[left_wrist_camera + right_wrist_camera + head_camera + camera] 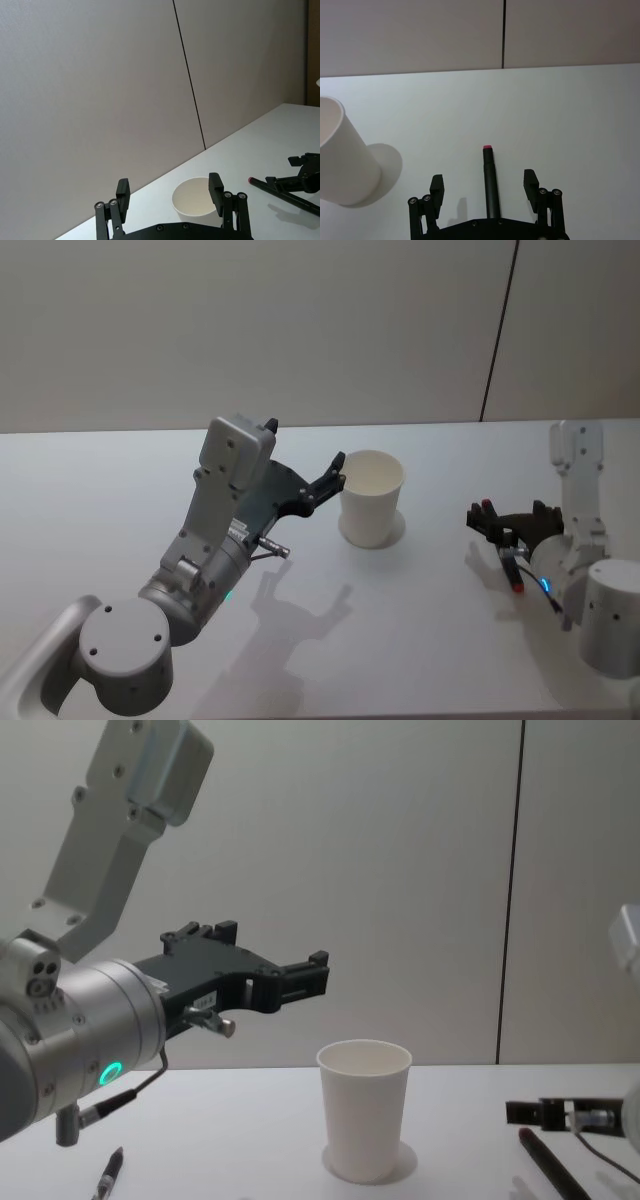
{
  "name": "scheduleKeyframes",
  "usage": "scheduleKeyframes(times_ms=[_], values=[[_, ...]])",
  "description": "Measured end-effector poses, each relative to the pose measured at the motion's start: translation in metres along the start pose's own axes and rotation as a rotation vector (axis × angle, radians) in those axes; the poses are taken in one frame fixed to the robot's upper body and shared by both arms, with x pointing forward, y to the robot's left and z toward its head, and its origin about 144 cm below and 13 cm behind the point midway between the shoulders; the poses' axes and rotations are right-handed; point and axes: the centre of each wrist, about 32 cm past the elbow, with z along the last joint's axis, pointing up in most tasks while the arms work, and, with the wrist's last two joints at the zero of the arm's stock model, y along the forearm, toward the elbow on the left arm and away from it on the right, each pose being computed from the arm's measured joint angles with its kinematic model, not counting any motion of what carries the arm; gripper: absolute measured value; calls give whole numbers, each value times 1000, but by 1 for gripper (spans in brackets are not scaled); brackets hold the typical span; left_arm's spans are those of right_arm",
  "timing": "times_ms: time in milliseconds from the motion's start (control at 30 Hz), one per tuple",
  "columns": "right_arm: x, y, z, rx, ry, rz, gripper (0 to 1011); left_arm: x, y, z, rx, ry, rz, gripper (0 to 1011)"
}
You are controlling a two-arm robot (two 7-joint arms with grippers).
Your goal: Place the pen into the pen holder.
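The pen holder, a white paper cup [372, 496], stands upright on the table at mid-depth [365, 1120]. My left gripper [330, 480] hovers open just left of the cup's rim, above the table [312, 972]; its wrist view shows the cup [192, 200] beyond the spread fingers [122, 192]. The pen [488, 167], black with a red end, lies on the table to the right [513, 565]. My right gripper [484, 181] is open and straddles the pen, its fingers clear of it on both sides. From the chest it sits low over the pen [548, 1165].
A second pen-like stick [108, 1175] lies on the table under my left arm. The white table [430, 640] has free room in front of the cup. A grey wall with a dark vertical seam [500, 330] stands behind the table.
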Motion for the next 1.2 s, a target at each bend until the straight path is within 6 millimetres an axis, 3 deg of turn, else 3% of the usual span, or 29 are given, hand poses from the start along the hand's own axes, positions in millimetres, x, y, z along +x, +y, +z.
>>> scheduleKeyframes(times_ms=[733,1200], values=[[0,23,-12,-94,15,-42,998,0,0,0,0,0,0,1003],[-2,32,-20,-115,8,-19,607,0,0,0,0,0,0,1003]])
